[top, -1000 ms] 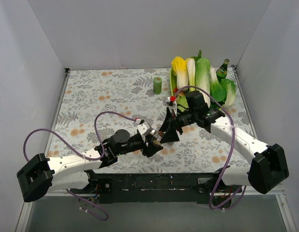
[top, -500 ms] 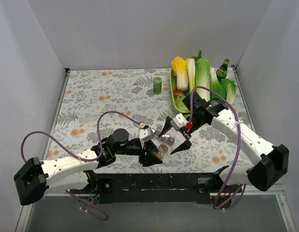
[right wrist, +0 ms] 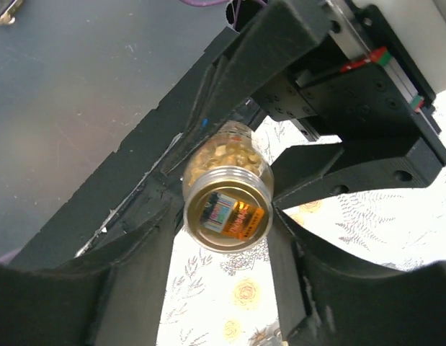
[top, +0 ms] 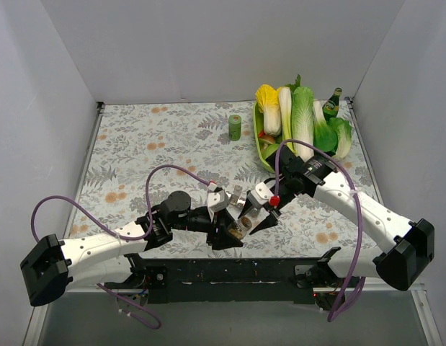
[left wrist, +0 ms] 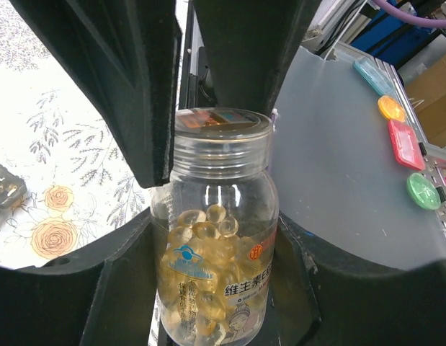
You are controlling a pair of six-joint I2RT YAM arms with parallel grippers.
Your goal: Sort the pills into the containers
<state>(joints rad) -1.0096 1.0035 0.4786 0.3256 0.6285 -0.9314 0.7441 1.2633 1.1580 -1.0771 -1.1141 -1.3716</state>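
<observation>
A: Left end effector (top: 228,232) clamps a clear pill bottle (left wrist: 217,238) by its body, lower centre of the top external view; yellow pills (left wrist: 202,229) inside; cap on.

B: Right end effector (top: 256,214) straddles that cap; gripping or not, cannot tell; containers (left wrist: 5,189) on the worktop (top: 150,144), left edge of the left wrist view.

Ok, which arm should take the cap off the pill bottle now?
Right. The left gripper is shut on the pill bottle around its body, steadying it. The right gripper has a finger on either side of the cap, not closed on it. It probably only needs to close and twist.
</observation>
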